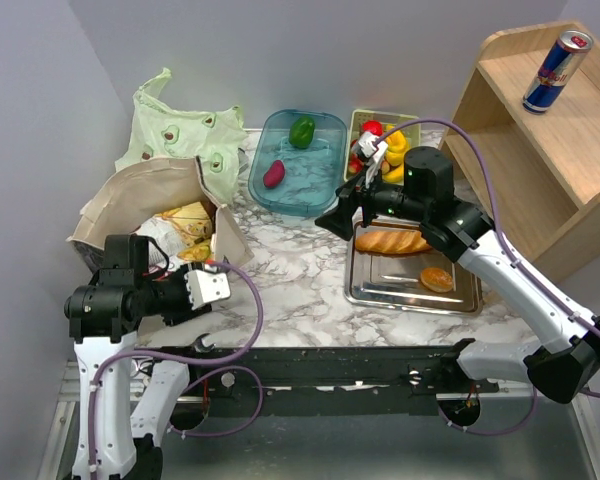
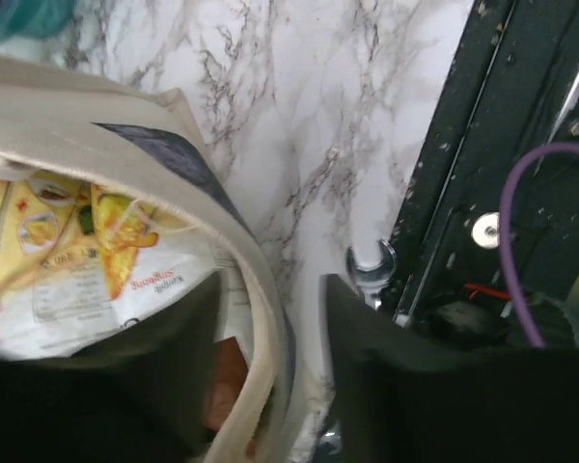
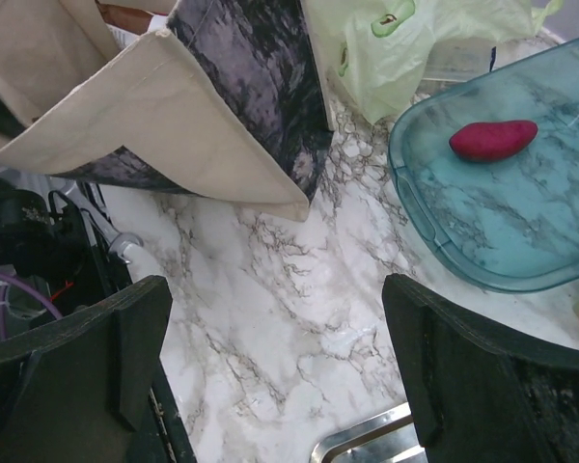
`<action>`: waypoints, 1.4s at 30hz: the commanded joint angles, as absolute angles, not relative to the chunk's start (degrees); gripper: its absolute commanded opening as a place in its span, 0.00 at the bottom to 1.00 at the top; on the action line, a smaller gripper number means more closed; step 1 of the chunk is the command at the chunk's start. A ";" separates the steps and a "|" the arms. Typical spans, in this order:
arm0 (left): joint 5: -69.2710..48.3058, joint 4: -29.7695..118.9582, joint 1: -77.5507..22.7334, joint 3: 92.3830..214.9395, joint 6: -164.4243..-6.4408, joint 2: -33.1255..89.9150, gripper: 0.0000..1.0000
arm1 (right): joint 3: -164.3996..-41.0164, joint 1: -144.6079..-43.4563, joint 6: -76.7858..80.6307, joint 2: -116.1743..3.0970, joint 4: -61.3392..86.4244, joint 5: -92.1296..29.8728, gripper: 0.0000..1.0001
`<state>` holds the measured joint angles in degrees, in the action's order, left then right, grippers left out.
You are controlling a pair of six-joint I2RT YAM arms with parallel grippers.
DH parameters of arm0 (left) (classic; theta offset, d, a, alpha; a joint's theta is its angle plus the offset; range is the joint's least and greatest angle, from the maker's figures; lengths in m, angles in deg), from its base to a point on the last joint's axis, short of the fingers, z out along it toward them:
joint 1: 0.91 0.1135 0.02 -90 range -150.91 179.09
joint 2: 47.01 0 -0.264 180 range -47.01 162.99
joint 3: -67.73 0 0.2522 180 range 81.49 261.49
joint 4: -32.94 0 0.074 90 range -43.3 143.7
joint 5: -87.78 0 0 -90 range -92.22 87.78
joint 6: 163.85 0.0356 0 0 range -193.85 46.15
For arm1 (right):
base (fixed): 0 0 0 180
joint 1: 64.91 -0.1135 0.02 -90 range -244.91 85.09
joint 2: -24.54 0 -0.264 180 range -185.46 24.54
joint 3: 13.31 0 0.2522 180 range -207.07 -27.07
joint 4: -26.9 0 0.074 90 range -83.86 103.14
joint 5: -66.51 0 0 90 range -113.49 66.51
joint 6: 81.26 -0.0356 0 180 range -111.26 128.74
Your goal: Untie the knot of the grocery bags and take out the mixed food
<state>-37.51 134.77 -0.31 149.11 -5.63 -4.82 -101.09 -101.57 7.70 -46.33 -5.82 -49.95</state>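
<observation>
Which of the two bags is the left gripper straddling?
The beige canvas tote with the dark panel: the open left gripper sits astride its rim. The pale green avocado-print cloth bag lies behind, untouched.

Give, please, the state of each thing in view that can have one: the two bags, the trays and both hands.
pale green bag, slack, slumped against the back wall, looks empty.
beige tote, mouth open, snack packs inside.
blue tray, holds the green pepper and the magenta vegetable.
metal tray, holds the bread loaf and the bun.
left hand, open, astride the tote's rim.
right hand, open, empty, above the table.
</observation>
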 commanded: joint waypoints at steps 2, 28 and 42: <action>-41.75 139.18 -0.69 159.17 -10.85 -1.53 0.78 | -102.16 -101.29 7.50 -47.22 -5.49 -52.13 0.98; -21.91 93.77 12.89 141.58 -13.58 20.12 0.98 | -102.46 -101.29 9.96 -44.53 -10.26 -48.02 0.99; -26.45 92.84 12.98 137.84 -11.44 19.23 0.06 | -104.59 -101.29 10.49 -46.04 -11.74 -47.28 0.99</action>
<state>-23.30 90.73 12.72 137.41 -13.12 22.81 -102.73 -101.55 9.86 -45.91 -10.57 -48.59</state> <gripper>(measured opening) 0.254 0.987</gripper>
